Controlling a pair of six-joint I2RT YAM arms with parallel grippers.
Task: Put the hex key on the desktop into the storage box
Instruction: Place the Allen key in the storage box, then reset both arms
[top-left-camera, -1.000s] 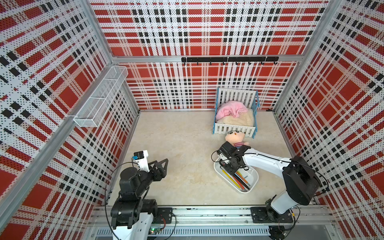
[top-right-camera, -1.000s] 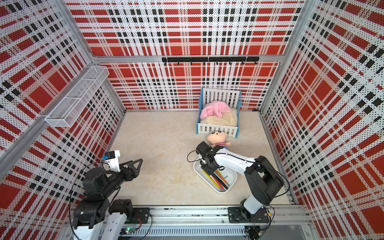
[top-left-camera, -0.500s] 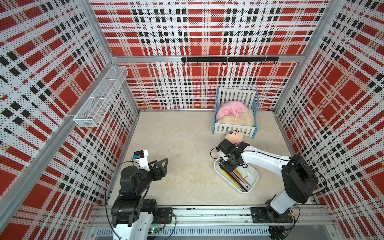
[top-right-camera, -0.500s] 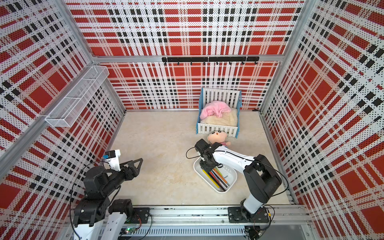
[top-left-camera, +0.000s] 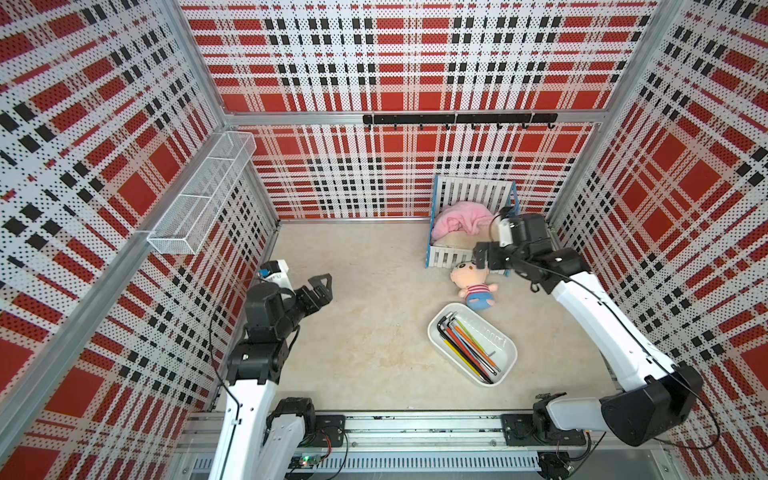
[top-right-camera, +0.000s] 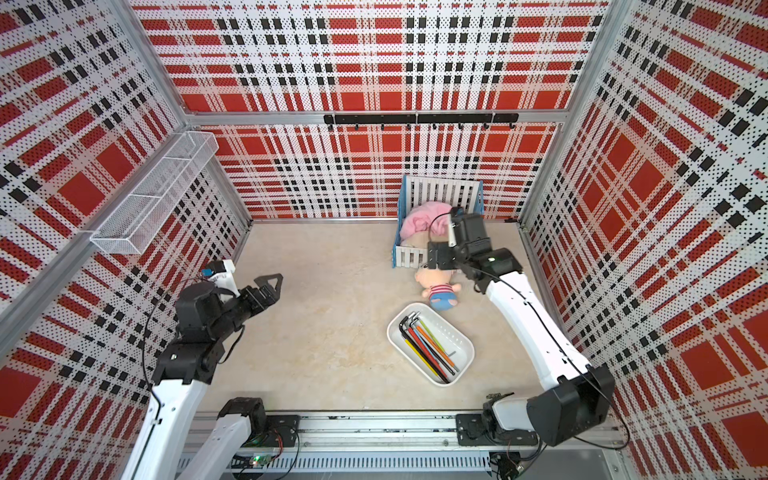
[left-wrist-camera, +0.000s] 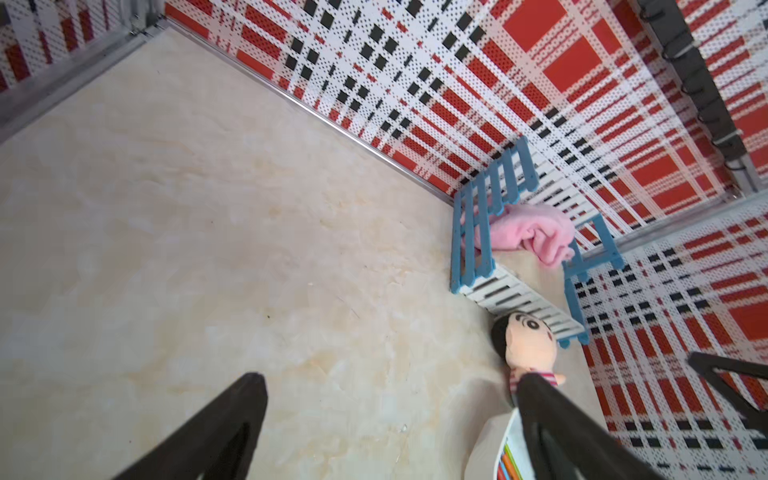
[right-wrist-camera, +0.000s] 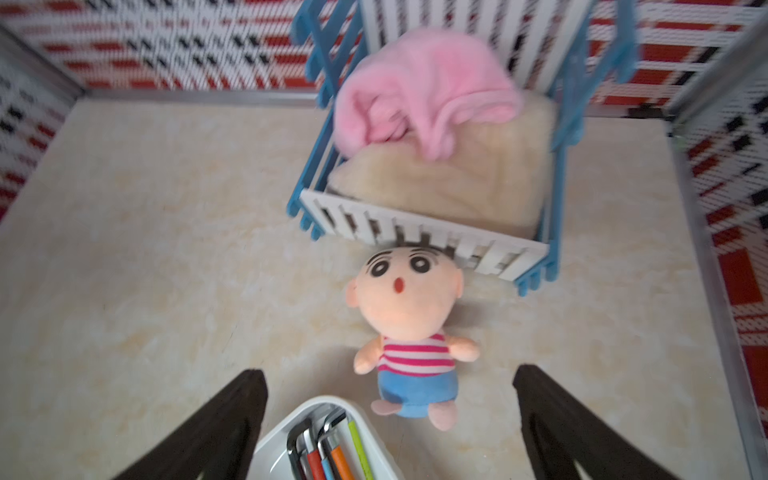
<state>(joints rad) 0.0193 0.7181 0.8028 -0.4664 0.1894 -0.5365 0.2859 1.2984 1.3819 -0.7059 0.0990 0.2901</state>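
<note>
Coloured hex keys (top-left-camera: 467, 347) lie side by side inside the white storage box (top-left-camera: 492, 336) on the desktop (top-left-camera: 365, 340). The right gripper (top-left-camera: 482, 258) hangs over a plush doll (top-left-camera: 473, 286) just beside the box, fingers spread, empty. The left gripper (top-left-camera: 326, 287), well apart from the box, is likewise spread and empty.

The scene is lit brightly and evenly from above, and only faint, soft shadows are cast on the tabletop (top-left-camera: 365, 332). Both top views are rendered sharp, with walls (top-left-camera: 104, 166) that look straight. The right wrist view is blurred, most at the crib (right-wrist-camera: 424, 239).
</note>
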